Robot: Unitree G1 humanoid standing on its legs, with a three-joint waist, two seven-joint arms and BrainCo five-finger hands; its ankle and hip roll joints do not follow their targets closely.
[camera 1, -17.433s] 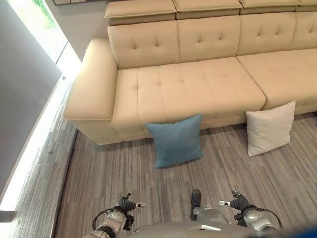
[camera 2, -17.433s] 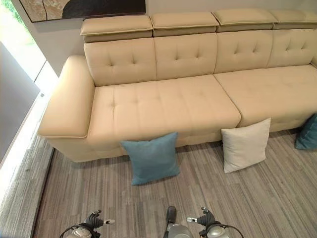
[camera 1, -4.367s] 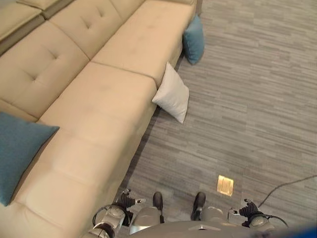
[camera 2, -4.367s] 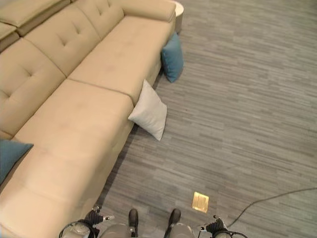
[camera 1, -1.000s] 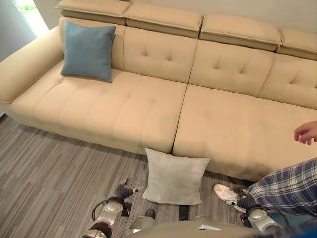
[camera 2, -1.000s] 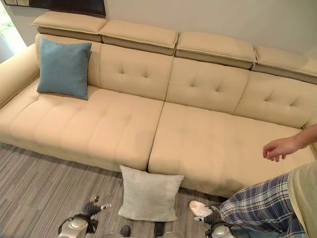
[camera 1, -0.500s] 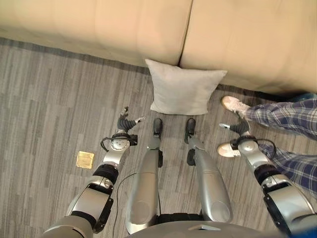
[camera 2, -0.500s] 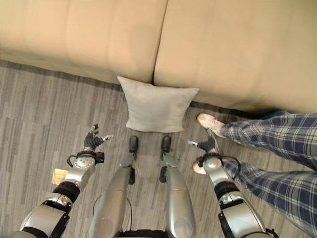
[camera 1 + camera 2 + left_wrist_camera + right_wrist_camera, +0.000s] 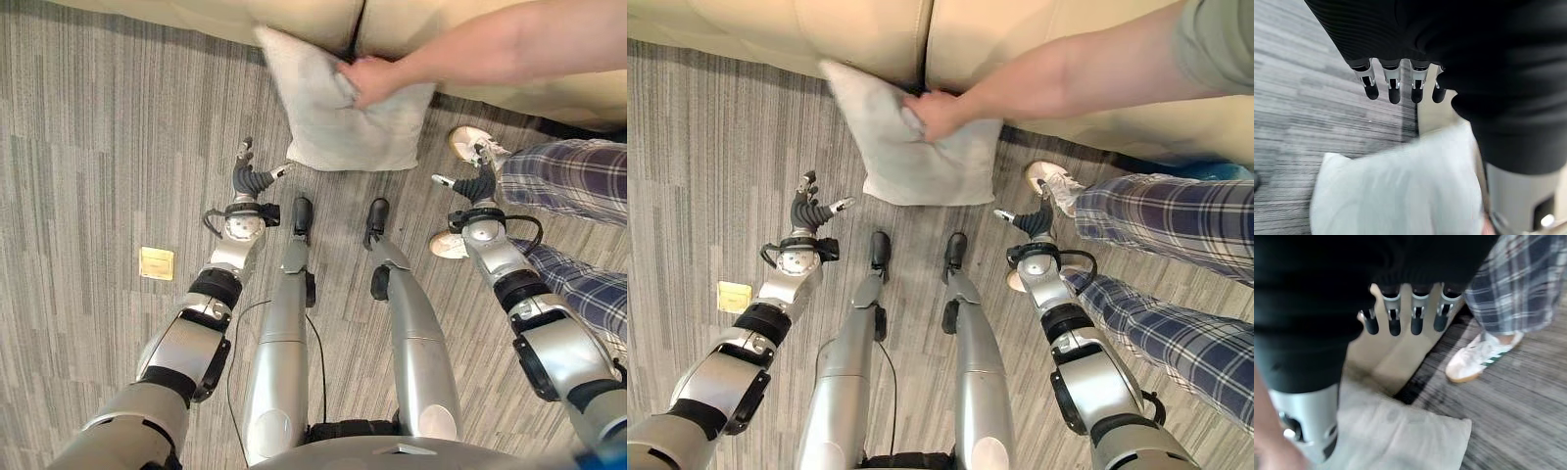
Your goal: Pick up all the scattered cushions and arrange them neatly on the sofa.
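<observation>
Grey plank floor, beige sofa: one pale grey cushion (person's hand gripping), left hand and right hand loosely spread, empty.

Grey striped plank floor fills most of the frame, with a small brass floor plate at mid-left.

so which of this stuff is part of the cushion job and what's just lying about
Part of the job:
- white cushion, on the floor against the sofa front
- beige sofa
- left robot hand, open
- right robot hand, open

Just there:
- person's hand gripping the cushion
- person's white shoe
- brass floor plate
</observation>
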